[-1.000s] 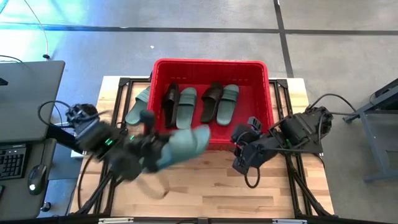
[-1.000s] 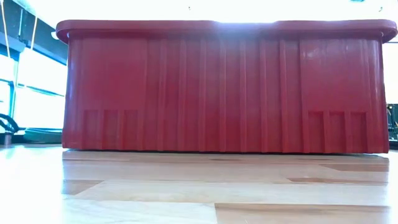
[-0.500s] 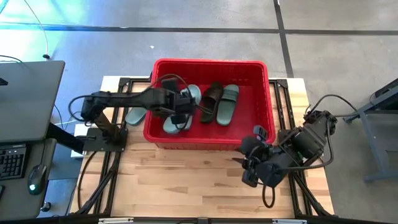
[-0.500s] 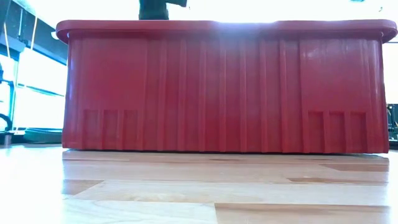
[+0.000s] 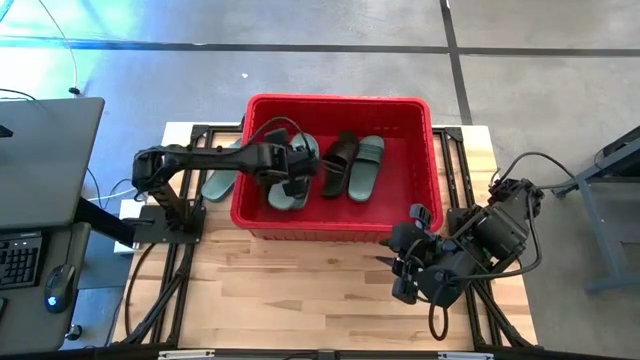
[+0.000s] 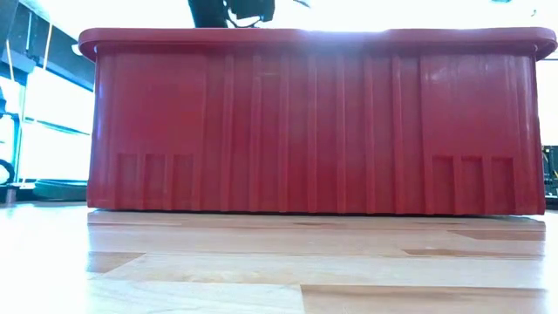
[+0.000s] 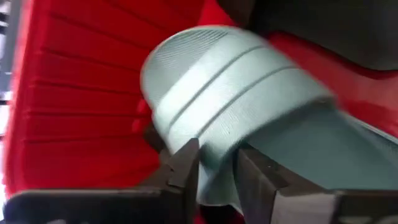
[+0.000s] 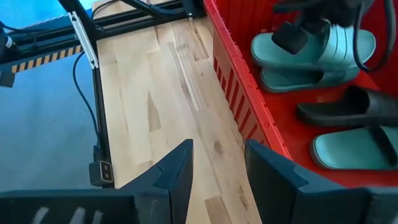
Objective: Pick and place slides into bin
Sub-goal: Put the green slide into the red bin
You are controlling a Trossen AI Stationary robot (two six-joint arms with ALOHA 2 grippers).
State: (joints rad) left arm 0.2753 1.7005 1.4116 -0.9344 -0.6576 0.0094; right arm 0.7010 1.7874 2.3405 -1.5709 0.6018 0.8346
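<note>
The red bin (image 5: 340,102) stands at the table's far middle; it also shows in the low view (image 6: 314,122). My left gripper (image 5: 298,170) reaches into the bin's left part and is opening around a sage green slide (image 7: 236,106), letting it go. That slide (image 8: 311,46) lies on top of another green slide (image 8: 298,79). Beside them on the bin's floor lie a black slide (image 5: 340,163) and a green slide (image 5: 367,167). One more green slide (image 5: 218,186) lies on the table left of the bin. My right gripper (image 8: 217,180) is open and empty over the table near the bin's near right corner. My left gripper's two fingers stand apart at the green slide's side edge (image 7: 214,155), next to the wide strap, no longer pinching it. The fingers slant down into the bin from the table's left. The slide lies low inside the bin, on top of another slide there.
The bin's tall near wall (image 6: 314,174) blocks the low view. Bare wooden table (image 5: 300,290) lies in front of the bin. A desk with a keyboard (image 5: 20,255) stands beyond the table's left edge. Cables run along the frame at both sides.
My left gripper has carried the green slide from above the table in front of the bin, toward the far edge and over the near wall, down into the bin's left part. My right gripper has drawn back a little toward the table's near right.
</note>
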